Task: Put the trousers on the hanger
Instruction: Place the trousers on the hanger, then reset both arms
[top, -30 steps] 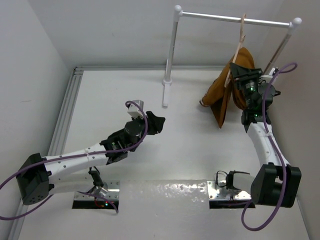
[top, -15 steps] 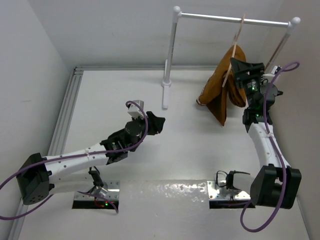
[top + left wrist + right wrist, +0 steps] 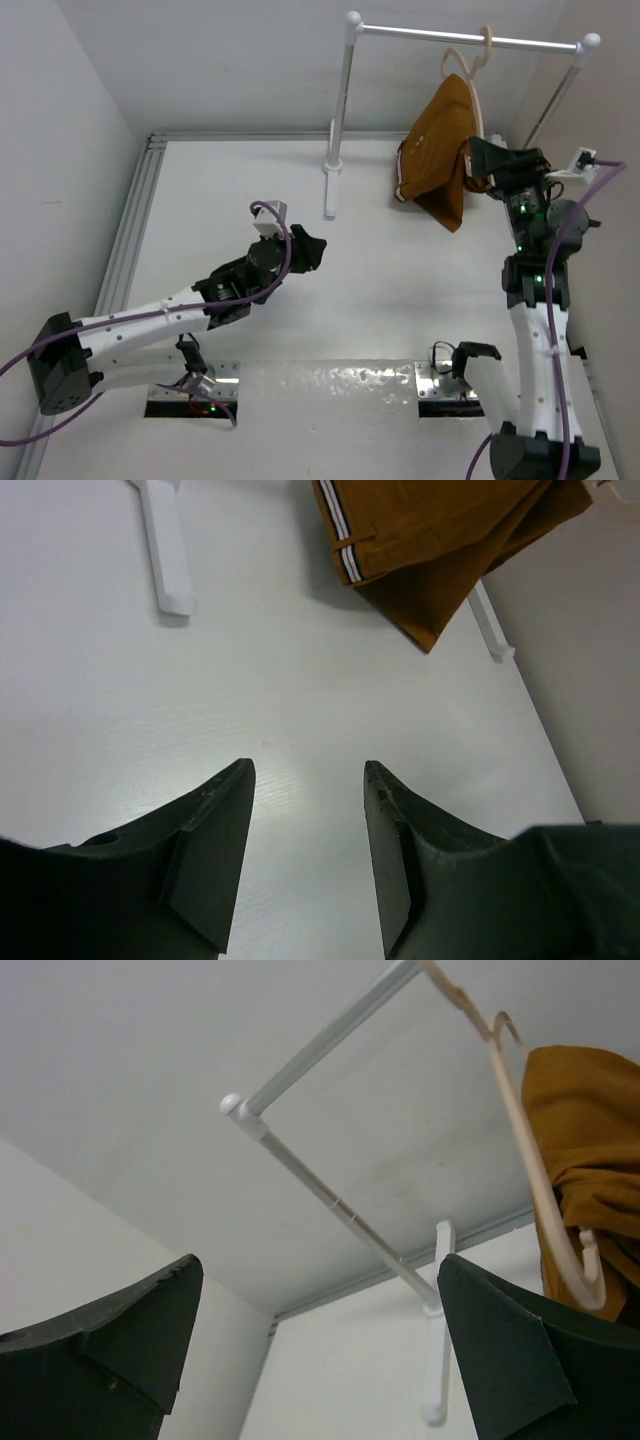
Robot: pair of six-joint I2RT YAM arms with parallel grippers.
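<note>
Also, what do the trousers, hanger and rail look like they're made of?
Trousers: woven cloth, matte rust-brown. It folds and drapes softly, and has white striped trim.
Hanger: thin, smooth, pale beige curved rod. Could be wood or plastic; the look leaves it open.
Rail: white tube with a slight sheen and round end knobs. Probably painted metal or plastic.

The white worktop carries a white clothes rail — one flat foot stands near the far middle, the other foot by the right wall. An aluminium strip runs along the left edge. At the near edge lie a left base plate and a right base plate.
</note>
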